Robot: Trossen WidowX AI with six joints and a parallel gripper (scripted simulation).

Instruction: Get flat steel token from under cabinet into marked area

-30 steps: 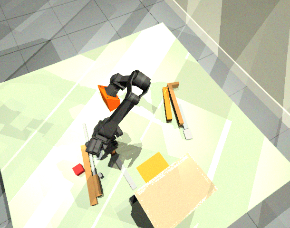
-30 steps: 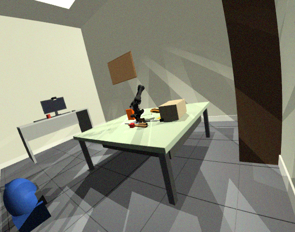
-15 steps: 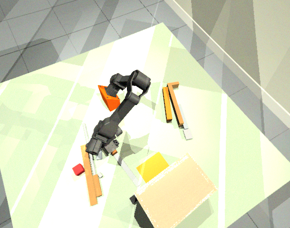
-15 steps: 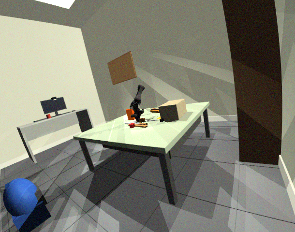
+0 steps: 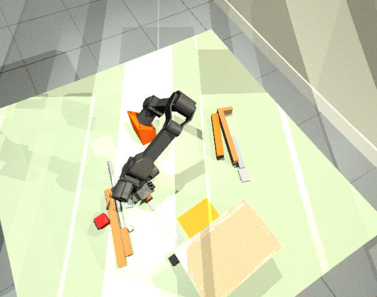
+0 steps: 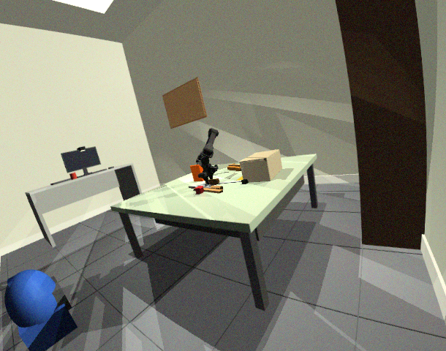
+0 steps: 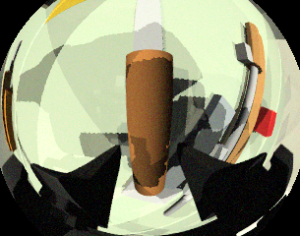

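Note:
The tool with a brown handle (image 7: 150, 118) and a long flat pale blade (image 5: 164, 218) (image 7: 149, 29) points toward the cabinet (image 5: 233, 245) (image 6: 261, 166). My gripper (image 5: 145, 195) (image 7: 149, 148) is open, with its fingers apart on either side of the handle and a gap showing at each side. Whether the handle rests fully on the table cannot be told. The yellow marked area (image 5: 194, 220) (image 7: 66, 8) lies before the cabinet; no token shows on its visible part. The steel token is not visible, and the vent slots cannot be made out.
A black block (image 5: 173, 259) (image 6: 244, 181) sits by the cabinet's corner. Beside the gripper lie a wooden bar (image 5: 116, 233), a silver rod (image 5: 110, 171) and a red cube (image 5: 101, 221) (image 7: 267, 122). Across the table are orange bars (image 5: 217, 137) and a grey flat piece (image 5: 243, 174).

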